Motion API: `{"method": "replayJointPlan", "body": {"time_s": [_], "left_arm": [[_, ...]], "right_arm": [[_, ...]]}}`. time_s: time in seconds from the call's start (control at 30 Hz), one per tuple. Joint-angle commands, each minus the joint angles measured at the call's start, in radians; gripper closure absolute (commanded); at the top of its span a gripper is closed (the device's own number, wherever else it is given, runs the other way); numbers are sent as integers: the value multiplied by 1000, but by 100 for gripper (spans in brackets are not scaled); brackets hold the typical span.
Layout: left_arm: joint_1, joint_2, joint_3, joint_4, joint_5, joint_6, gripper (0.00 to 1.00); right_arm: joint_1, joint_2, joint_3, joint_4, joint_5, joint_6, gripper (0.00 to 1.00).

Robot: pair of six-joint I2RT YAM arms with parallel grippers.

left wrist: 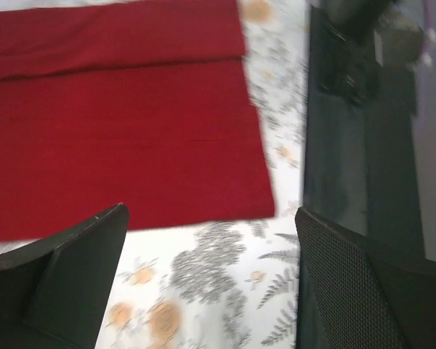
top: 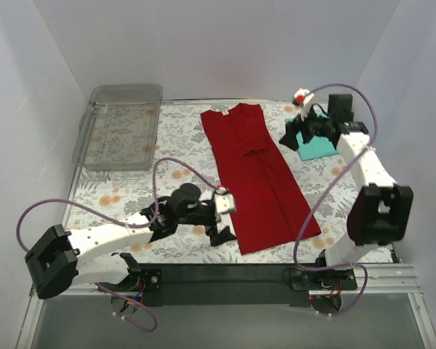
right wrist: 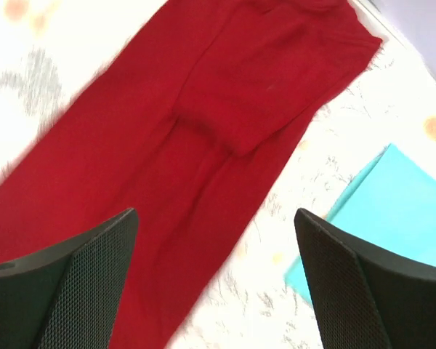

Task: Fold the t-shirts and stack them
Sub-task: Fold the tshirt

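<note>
The dark red t-shirt point(top: 256, 174) lies flat on the floral mat, folded lengthwise into a long strip running from the back centre toward the front right. My left gripper point(top: 224, 218) hovers open at the strip's near left corner. In the left wrist view the red t-shirt point(left wrist: 116, 123) lies just beyond the left gripper point(left wrist: 211, 240), with bare mat between the fingers. The teal t-shirt point(top: 318, 147) sits folded at the back right. My right gripper point(top: 296, 135) hangs open above the mat between the two shirts, holding nothing. The right wrist view shows the red t-shirt point(right wrist: 203, 131) on the left and the teal t-shirt point(right wrist: 392, 211) on the right of the right gripper point(right wrist: 214, 225).
A clear plastic tray point(top: 126, 88) stands at the back left on the floral mat point(top: 131, 196). White walls close in the left, back and right sides. The black base rail point(top: 225, 275) runs along the near edge and shows again as the black base rail point(left wrist: 356, 145) close to the shirt's hem.
</note>
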Motion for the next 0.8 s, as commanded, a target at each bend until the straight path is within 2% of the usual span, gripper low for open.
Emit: {"method": "replayJointPlan", "body": {"time_s": [0.0,0.03,0.07,0.17,0.2,0.3,0.4,0.53,0.77], "left_arm": [[-141,107,57,-36,2,189,10],[-163,132,58,-31,-8,190,11],[-206,152,58,-13,-26,196,12],[-281,212,46,62,-89,186,15],[-296,226,43,79,-106,183,16],[-353,286,49,124,-169,164,19],[-389,347,61,151,-222,140,22],[-401,414,60,194,-281,111,29],[-401,470,44,276,-386,94,32]], "right_arm": [[-66,-168,-277,-338,-196,-701,21],[-103,-211,-334,-364,-196,-780,21],[-120,-296,-395,-404,-190,-972,21],[-180,-465,-601,-471,-144,-1177,21],[-189,-504,-641,-485,-128,-1313,22],[-212,-616,-758,-536,-99,-1450,23],[-215,-650,-786,-605,-90,-1518,26],[-214,-619,-789,-703,-76,-1615,30],[-215,-561,-812,-719,-62,-1643,36]]}}
